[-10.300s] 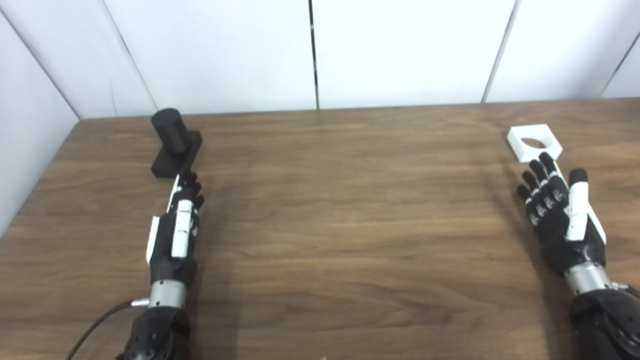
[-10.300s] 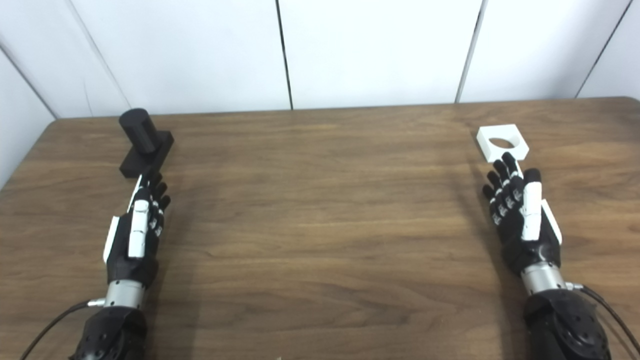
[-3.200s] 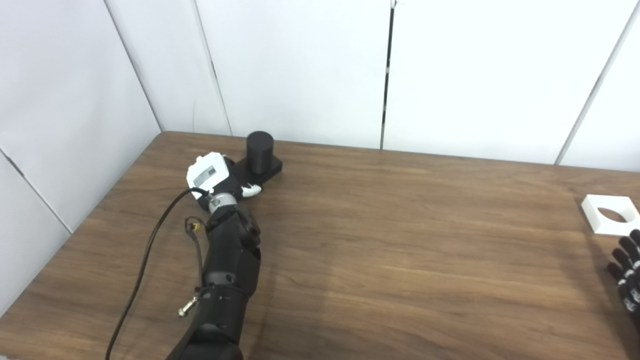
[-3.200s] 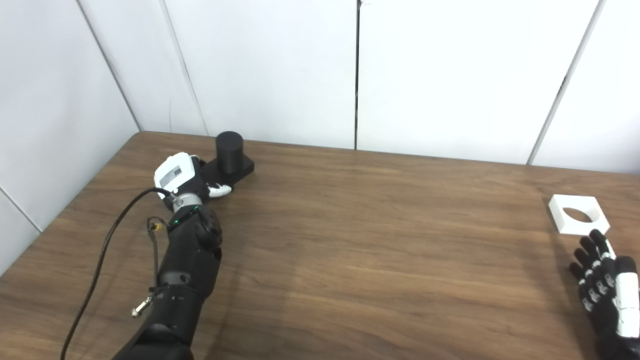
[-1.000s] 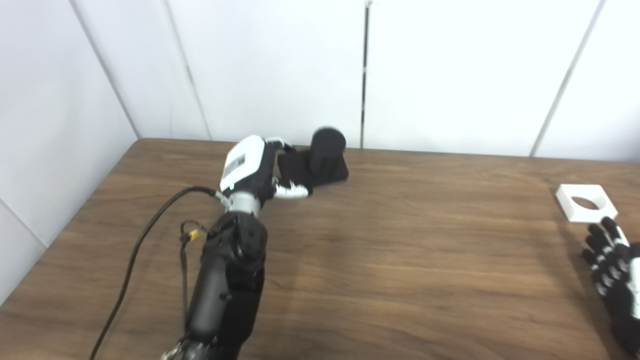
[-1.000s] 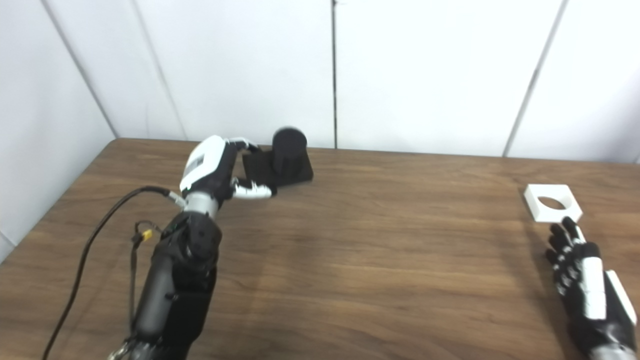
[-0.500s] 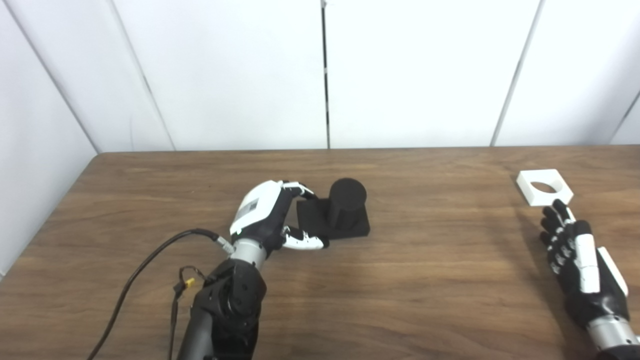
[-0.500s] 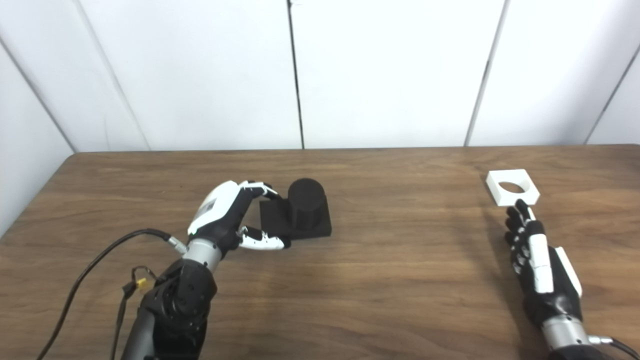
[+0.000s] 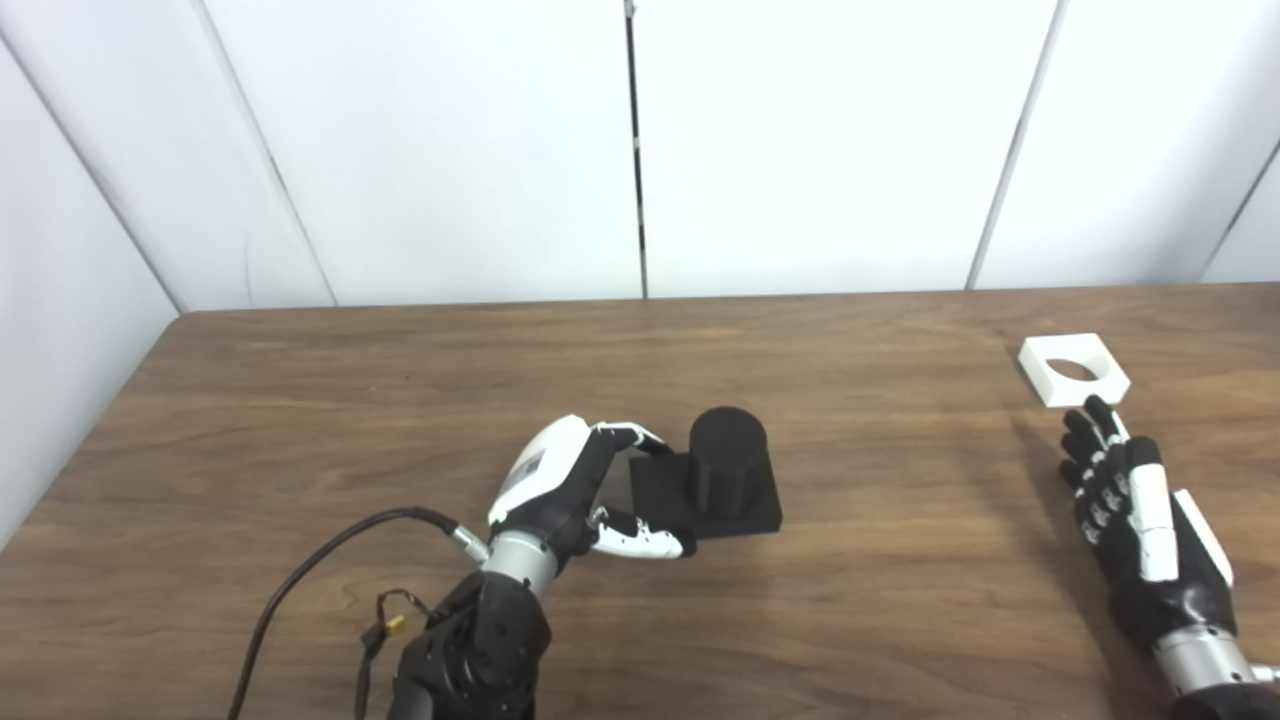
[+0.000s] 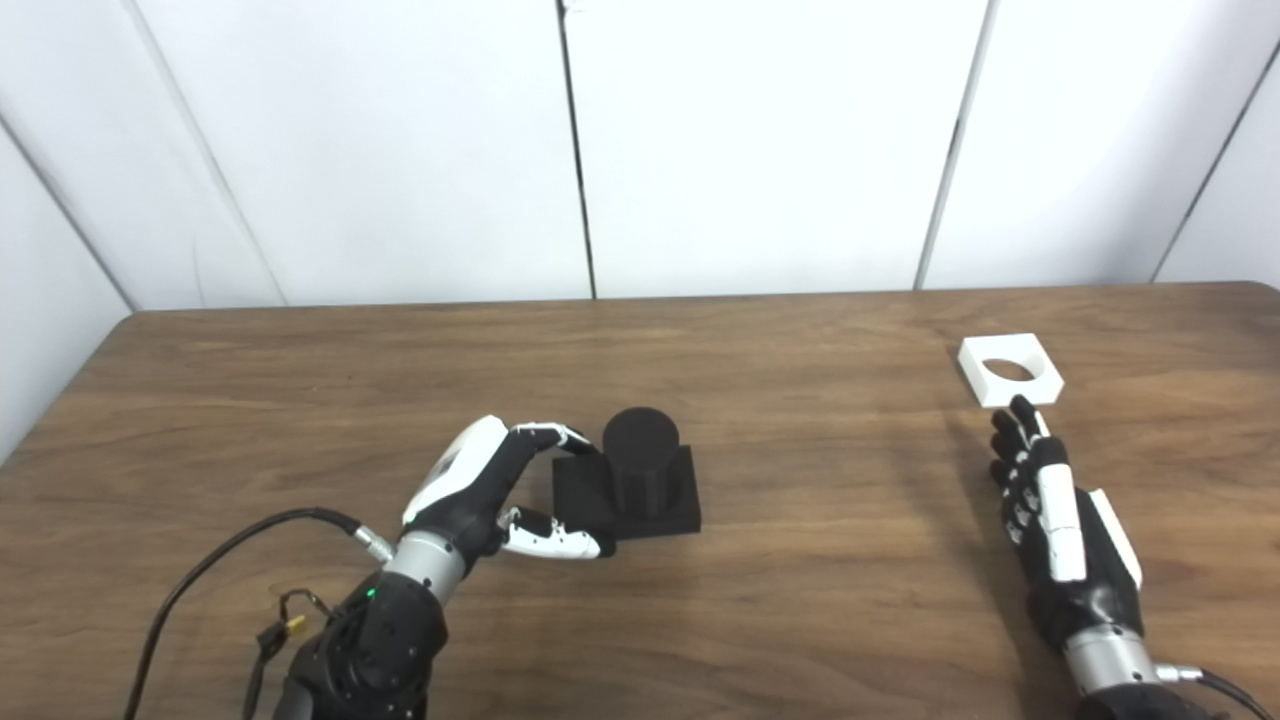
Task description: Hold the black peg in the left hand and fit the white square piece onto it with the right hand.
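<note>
The black peg [image 9: 727, 470], a short cylinder on a square black base, stands near the middle of the wooden table [image 9: 300, 400]. My left hand [image 9: 560, 490] is shut on the left edge of that base, fingers over the far side and thumb along the near side. The white square piece [image 9: 1073, 369] with a round hole lies flat at the far right. My right hand [image 9: 1135, 525] rests open just in front of it, palm toward the left, fingertips close to the piece's near edge, holding nothing.
White wall panels [image 9: 640, 150] rise behind the table's far edge and along its left side. A black cable [image 9: 310, 570] trails from my left wrist toward the table's front edge.
My left hand has carried the black peg from the far left corner to the middle of the table, and slightly nearer in the last half second. The camera has swung too. The right hand stays.
</note>
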